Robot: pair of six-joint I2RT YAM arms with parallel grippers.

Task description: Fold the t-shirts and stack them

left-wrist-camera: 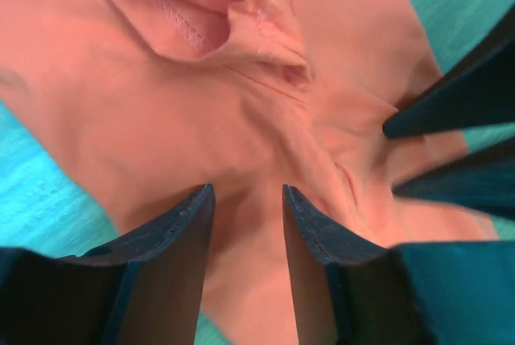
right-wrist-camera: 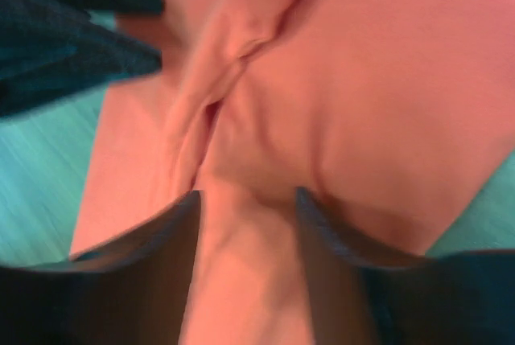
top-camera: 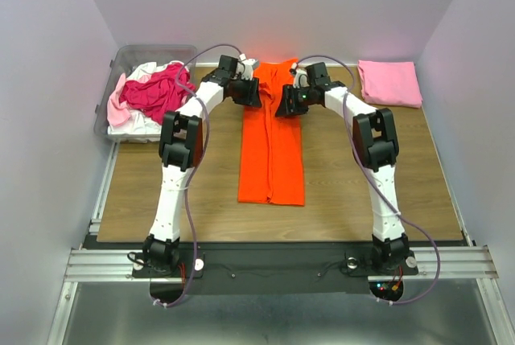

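A bright orange t-shirt [top-camera: 271, 152], folded into a long strip, lies down the middle of the table. My left gripper [top-camera: 251, 94] and right gripper [top-camera: 286, 106] meet at its far, collar end. In the left wrist view the left gripper [left-wrist-camera: 248, 192] holds its jaws open just over the orange cloth [left-wrist-camera: 201, 112]. In the right wrist view the right gripper [right-wrist-camera: 248, 196] is also open over the orange cloth [right-wrist-camera: 362, 104], and wrinkles lie near both grippers. A folded light pink t-shirt [top-camera: 389, 83] lies at the far right.
A clear plastic bin [top-camera: 129, 59] at the far left holds a crimson shirt [top-camera: 157, 92], a pale pink one [top-camera: 117, 110] and a white one [top-camera: 138, 125]. Walls enclose the table on three sides. A metal rail [top-camera: 265, 260] runs along the near edge.
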